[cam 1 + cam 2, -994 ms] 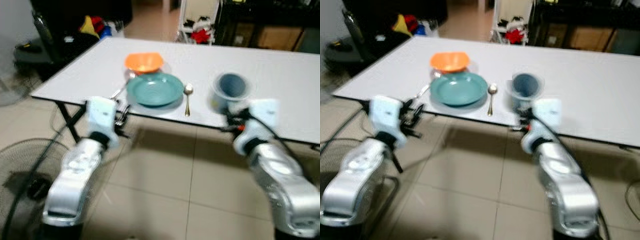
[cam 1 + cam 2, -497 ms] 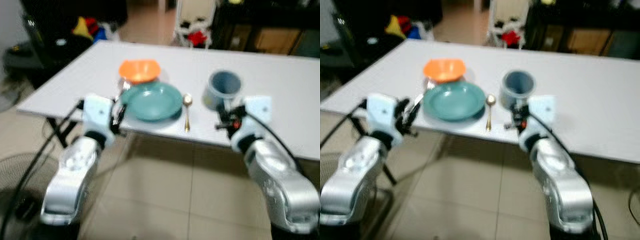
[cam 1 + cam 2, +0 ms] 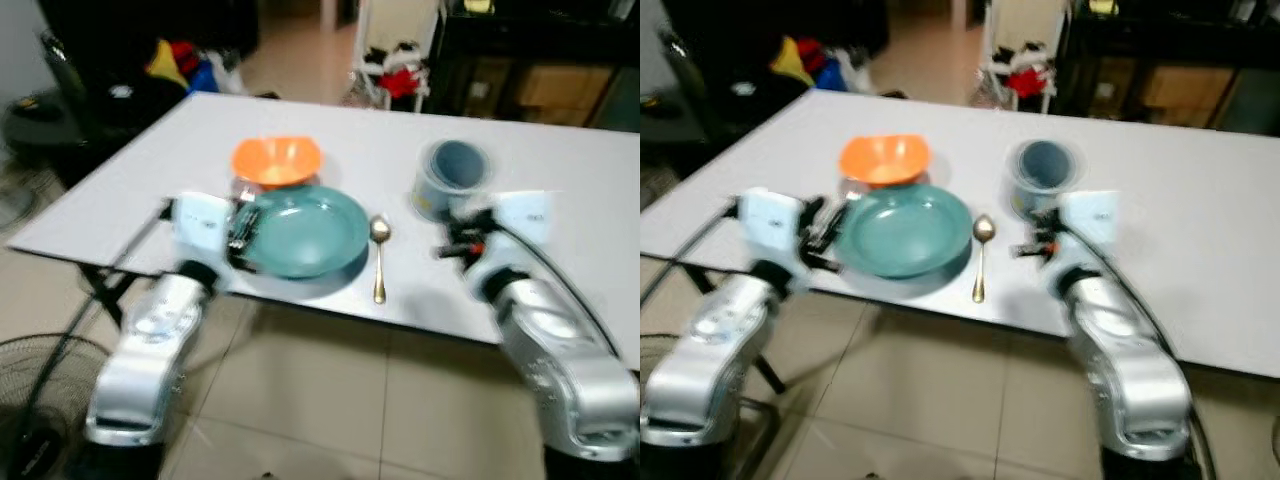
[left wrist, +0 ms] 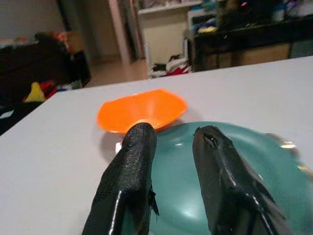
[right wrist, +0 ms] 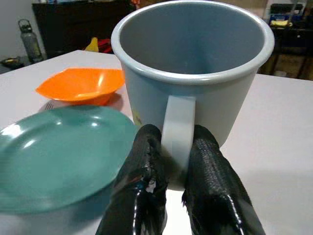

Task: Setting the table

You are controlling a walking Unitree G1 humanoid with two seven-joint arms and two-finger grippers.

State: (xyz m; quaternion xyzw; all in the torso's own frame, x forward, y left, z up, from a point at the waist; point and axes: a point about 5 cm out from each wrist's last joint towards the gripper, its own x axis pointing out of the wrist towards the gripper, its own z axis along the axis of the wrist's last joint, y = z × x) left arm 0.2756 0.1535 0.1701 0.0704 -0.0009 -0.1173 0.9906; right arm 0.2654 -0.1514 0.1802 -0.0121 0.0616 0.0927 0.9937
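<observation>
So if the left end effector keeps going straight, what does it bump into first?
Probably the orange bowl. The left end effector hovers over the green plate, pointing across it toward the bowl just beyond, though depth is hard to judge.

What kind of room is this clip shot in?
Probably a lived-in home's dining area: a white folding table set with a teal plate, orange bowl, spoon and grey mug, tiled floor, cluttered shelves behind.

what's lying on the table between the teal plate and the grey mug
A gold spoon lies between the teal plate and the grey mug, bowl end pointing away from the robot, as the right eye view shows. The right gripper pinches the mug's handle.
</observation>
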